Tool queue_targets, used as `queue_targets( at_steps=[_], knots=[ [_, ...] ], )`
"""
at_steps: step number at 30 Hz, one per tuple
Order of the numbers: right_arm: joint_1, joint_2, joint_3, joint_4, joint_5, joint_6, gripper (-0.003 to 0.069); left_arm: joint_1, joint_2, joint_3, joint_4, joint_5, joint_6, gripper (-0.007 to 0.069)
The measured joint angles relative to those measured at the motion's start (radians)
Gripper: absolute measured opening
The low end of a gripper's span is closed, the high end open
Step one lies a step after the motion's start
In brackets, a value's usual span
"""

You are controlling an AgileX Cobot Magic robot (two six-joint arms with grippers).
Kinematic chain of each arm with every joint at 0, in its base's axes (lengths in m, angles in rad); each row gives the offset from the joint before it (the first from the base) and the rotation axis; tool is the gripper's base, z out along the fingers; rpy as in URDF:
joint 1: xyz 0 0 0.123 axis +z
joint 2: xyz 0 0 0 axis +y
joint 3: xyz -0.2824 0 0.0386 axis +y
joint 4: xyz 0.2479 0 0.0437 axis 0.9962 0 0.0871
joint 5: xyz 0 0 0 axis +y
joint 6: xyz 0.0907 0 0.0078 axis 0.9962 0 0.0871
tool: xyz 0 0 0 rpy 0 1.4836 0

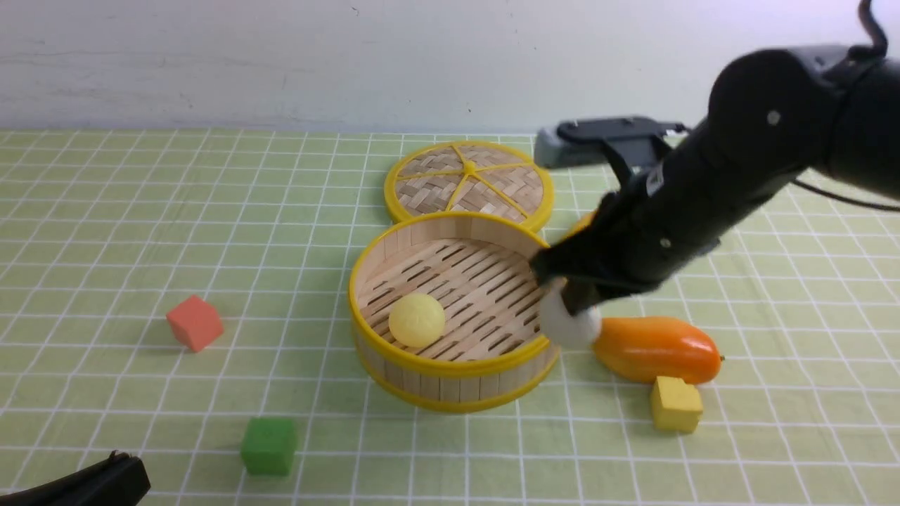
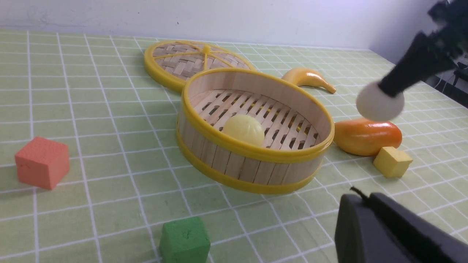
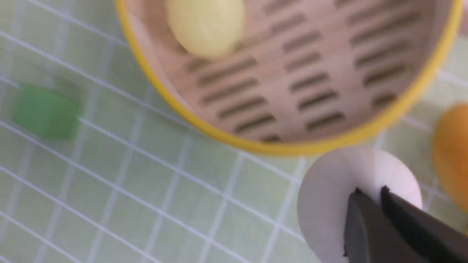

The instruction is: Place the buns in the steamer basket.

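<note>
Front view: the second of the two placements looks to be in hand. The right pincer (image 1: pixel 573 302) is clamped on the off-white, faintly matte ball-shaped bun (image 1: pixel 569 325) and holds it off the green gridded table (image 1: pixel 140 232), just outside the right-hand rim of the round light-wood bamboo steamer basket with yellow rims (image 1: pixel 450 404). From the left wrist view the bun hangs above the rim's height, over the near end of the glossy orange mango (image 1: pixel 657 349). The right wrist view shows it just clear of the yellow rim, not yet over the slatted floor.

The pale yellow ball-shaped bun (image 1: pixel 416 320) already lies inside the basket, on the slats toward its left front wall. So roughly half the task appears done.

The next move would likely call for carrying the white bun inward over the rim and toward the free slats on the basket's right. It should stay high enough not to knock the wall, then be lowered and let go away from the yellow bun.

The white bun looks smooth and round, gripped from above with most of its body showing beneath the fingers. Being round, it may roll a little on release.

The left pincer (image 1: pixel 105 481) shows only as a dark tip at the table's near edge. It is nearly closed.
</note>
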State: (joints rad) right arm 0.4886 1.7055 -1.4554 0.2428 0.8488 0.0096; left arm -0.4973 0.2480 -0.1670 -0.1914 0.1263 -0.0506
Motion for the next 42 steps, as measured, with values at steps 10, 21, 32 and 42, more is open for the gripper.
queue_targets(
  at_steps=[10, 21, 32, 42],
  knots=[
    [0.0, 0.342, -0.19, 0.002, -0.188, -0.01, 0.0039, 0.0, 0.0, 0.0, 0.0, 0.0, 0.0, 0.0031],
    [0.0, 0.355, -0.328, -0.05, -0.027, -0.01, 0.0413, 0.0, 0.0, 0.0, 0.0, 0.001, 0.0, 0.0044],
    [0.029, -0.023, -0.186, -0.153, 0.242, 0.07, 0.0267, 0.0, 0.0, 0.0, 0.0, 0.002, 0.0, 0.0057],
    [0.103, -0.337, 0.178, -0.109, 0.304, 0.085, -0.002, 0.0, 0.0, 0.0, 0.0, 0.002, 0.0, 0.0071]
  ],
)
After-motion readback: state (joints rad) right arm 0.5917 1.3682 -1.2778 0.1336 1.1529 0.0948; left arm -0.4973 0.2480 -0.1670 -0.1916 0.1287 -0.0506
